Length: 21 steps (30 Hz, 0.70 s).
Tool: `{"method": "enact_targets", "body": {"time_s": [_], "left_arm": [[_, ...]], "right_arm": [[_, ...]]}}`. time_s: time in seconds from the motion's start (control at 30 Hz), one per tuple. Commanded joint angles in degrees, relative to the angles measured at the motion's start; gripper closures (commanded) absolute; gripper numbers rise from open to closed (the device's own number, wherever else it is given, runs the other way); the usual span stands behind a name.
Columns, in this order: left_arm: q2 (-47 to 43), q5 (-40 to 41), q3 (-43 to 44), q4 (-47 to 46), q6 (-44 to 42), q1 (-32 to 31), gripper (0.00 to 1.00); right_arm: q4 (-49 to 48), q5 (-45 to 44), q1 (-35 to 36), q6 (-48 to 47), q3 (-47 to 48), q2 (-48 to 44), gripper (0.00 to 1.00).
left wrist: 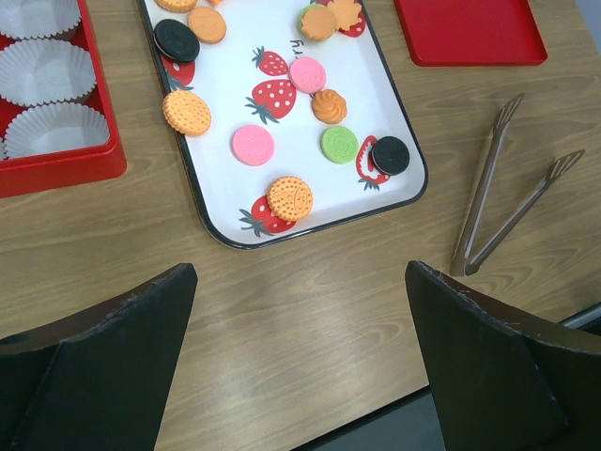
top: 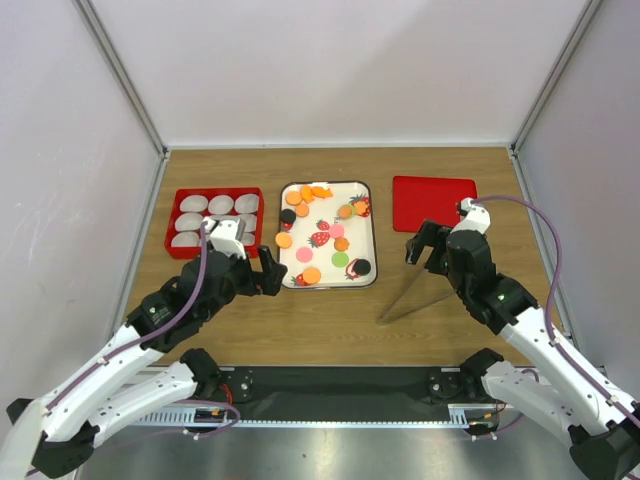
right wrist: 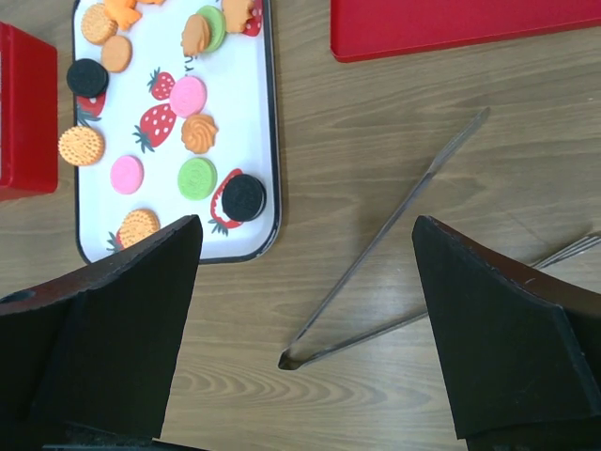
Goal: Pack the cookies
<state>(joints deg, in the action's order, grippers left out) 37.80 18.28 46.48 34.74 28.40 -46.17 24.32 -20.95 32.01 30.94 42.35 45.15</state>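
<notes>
The cookies (top: pixel 311 274) lie loose on a white strawberry-print tray (top: pixel 357 235) at the table's middle. They are mostly orange, with a few pink, green and black. They also show in the left wrist view (left wrist: pixel 289 197) and the right wrist view (right wrist: pixel 197 132). My left gripper (top: pixel 255 270) is open and empty above the bare wood by the tray's near left corner; in its own view (left wrist: pixel 300 277) the tray lies just ahead. My right gripper (top: pixel 428 250) is open and empty to the right of the tray, above metal tongs (right wrist: pixel 376 240).
A red box (top: pixel 170 225) of pale paper cups (top: pixel 220 205) stands left of the tray. A flat red lid (top: pixel 433 203) lies at the back right. The tongs (top: pixel 415 300) lie on the wood between tray and right arm.
</notes>
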Motion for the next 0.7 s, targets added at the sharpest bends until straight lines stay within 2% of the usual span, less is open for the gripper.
{"method": "enact_targets", "body": {"time_s": [0.0,0.33,0.43,0.5,0.67], "left_arm": [[0.0,-0.3,-0.7,-3.5,0.6,-0.2,0.00],[5.9,-2.3,-2.2,-9.6,1.6,-2.0,0.00],[9.0,-0.8,-1.5,-11.4,1.9,-5.6,0.00],[11.1,1.5,-1.1,-13.7,2.3,-10.1,0.00],[25.0,5.7,1.0,-22.0,1.9,-21.1,0.00]], "right_arm": [[1.6,-1.0,-0.3,-2.5,3.4,-0.7,0.00],[6.1,0.5,-0.3,-6.2,7.7,-2.4,0.00],[7.2,0.4,-0.4,-6.4,8.5,-3.1,0.00],[8.4,0.0,-0.4,-6.4,9.9,-3.1,0.00],[10.7,-1.6,-0.5,-6.1,12.9,-3.7,0.00]]}}
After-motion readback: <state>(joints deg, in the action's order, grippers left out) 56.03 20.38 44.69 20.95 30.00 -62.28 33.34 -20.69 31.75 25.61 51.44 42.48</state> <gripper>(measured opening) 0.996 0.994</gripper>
